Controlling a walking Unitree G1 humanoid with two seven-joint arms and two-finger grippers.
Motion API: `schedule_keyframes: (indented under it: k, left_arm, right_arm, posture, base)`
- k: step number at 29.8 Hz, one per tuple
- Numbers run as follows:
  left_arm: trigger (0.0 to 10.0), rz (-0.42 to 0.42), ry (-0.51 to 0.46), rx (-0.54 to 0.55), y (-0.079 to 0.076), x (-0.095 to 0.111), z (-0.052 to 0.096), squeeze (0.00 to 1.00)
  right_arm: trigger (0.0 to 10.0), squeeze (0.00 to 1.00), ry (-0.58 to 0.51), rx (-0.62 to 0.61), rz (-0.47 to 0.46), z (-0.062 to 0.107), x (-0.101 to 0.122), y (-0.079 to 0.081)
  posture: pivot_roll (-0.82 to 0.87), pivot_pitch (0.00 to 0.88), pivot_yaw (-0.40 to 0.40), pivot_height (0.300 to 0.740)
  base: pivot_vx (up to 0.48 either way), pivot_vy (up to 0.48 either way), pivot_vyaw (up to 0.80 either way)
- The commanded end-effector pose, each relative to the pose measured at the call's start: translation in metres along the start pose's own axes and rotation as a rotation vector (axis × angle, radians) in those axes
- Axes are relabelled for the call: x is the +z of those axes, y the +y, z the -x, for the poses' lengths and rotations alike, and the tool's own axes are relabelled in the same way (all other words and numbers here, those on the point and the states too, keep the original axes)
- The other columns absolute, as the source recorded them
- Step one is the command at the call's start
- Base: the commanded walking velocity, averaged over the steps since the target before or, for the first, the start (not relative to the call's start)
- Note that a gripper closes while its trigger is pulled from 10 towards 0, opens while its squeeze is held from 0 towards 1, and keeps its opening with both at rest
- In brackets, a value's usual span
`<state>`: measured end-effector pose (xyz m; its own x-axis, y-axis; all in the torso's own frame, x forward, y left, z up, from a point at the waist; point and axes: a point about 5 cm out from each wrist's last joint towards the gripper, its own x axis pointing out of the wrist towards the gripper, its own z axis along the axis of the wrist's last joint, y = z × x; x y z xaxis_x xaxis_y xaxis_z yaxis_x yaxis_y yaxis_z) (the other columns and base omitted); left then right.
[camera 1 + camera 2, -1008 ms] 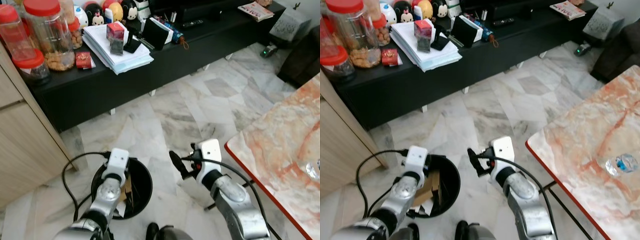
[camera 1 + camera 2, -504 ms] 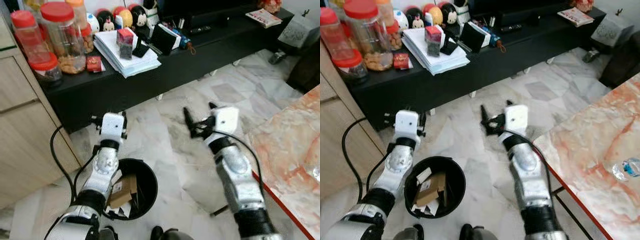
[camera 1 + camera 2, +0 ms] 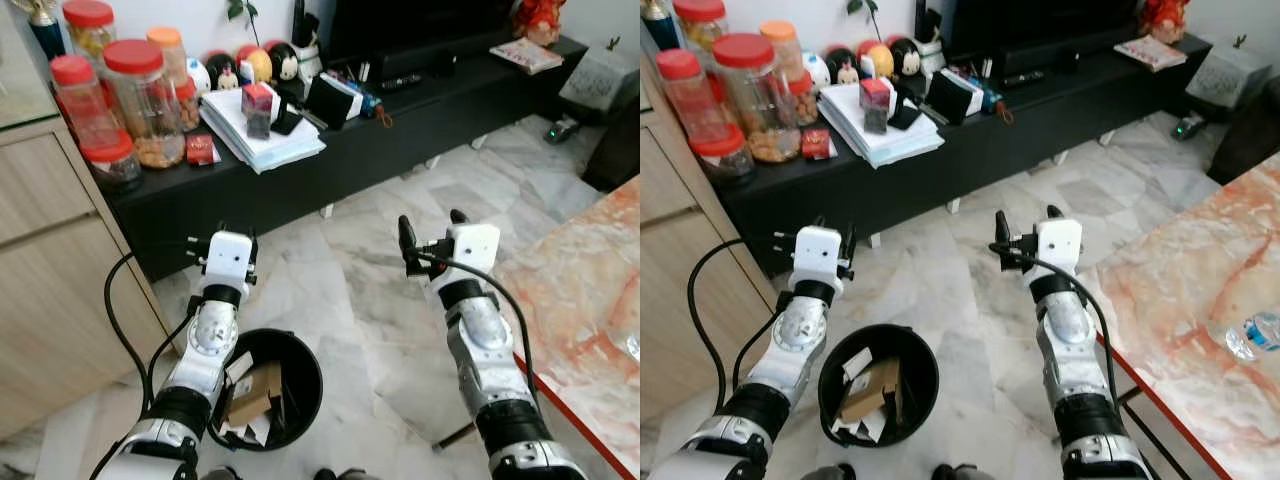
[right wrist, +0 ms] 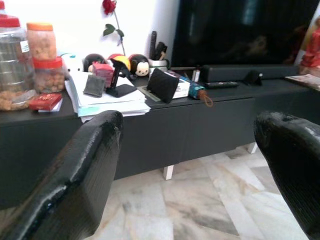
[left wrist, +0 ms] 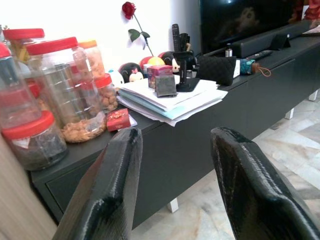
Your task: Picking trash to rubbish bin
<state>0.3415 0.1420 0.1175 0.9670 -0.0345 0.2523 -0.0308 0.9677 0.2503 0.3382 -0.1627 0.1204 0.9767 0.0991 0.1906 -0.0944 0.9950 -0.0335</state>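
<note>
Left eye view looks down at a white marble floor (image 3: 340, 290) where both silver arms are raised in front of the robot. The left gripper (image 3: 818, 232) sits at about nine o'clock from the middle of the scene, lifted above and just beyond the round black plastic rubbish bin (image 3: 923, 372); its two black fingers (image 5: 107, 190) stand parted with nothing between them. The bin rests on the floor at roughly seven o'clock, and inside it lie a flattened brown cardboard box (image 3: 868, 390) and several white paper scraps (image 3: 855, 365). The right gripper (image 3: 430, 222) is held up at about two o'clock from the bin, well apart from it, and its black fingers (image 4: 80, 175) are spread wide and empty.

Towards twelve o'clock runs a long low black counter (image 3: 400, 125) against the wall. On its left end stand clear plastic jars with red lids (image 3: 140, 95), holding nuts and snacks. Beside them lies a small red packet (image 3: 201, 149), then a stack of white papers (image 3: 262, 138) with a little red box (image 3: 258, 103) on top. Round cartoon figurines (image 3: 255, 65) sit behind the papers, and a black quilted pouch (image 3: 327, 100) leans further right. A light wooden cabinet (image 3: 50, 260) stands at nine o'clock. At four o'clock is the edge of a reddish marble counter (image 3: 1180, 300), with a crumpled clear plastic bottle (image 3: 1250, 332) lying on it.
</note>
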Motion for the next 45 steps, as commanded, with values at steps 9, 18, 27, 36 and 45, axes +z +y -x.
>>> schedule_keyframes:
  k: [9,18,27,36,45]
  left_arm:
    - [10.0,-0.003,-0.019,0.0,-0.003,0.001,0.004,0.0]
    - [10.0,0.003,-0.006,-0.007,-0.01,-0.001,0.006,0.0]
    - [10.0,0.005,-0.02,-0.029,-0.016,0.001,0.006,0.0]
    - [10.0,0.015,-0.021,-0.031,-0.02,0.003,0.006,0.0]
    - [10.0,0.02,-0.027,-0.034,-0.021,0.004,0.007,0.0]
  right_arm:
    - [10.0,0.0,0.012,-0.039,-0.029,0.004,-0.014,-0.002]
    - [10.0,0.0,0.002,-0.031,-0.051,0.003,-0.017,0.004]
    - [10.0,0.0,-0.008,-0.049,-0.061,0.004,-0.018,0.001]
    - [10.0,0.0,-0.013,-0.05,-0.067,0.004,-0.017,0.001]
    - [10.0,0.0,-0.013,-0.05,-0.069,0.004,-0.017,0.001]
  posture:
    - [0.11,0.052,-0.13,0.74]
    - [0.11,0.038,-0.133,0.74]
    - [0.1,0.051,-0.134,0.74]
    - [0.1,0.075,-0.135,0.74]
    - [0.1,0.097,-0.136,0.74]
  base:
    - [0.0,0.0,0.0]
    - [0.0,0.0,0.0]
    - [0.0,0.0,0.0]
    - [0.0,0.0,0.0]
    - [0.0,0.0,0.0]
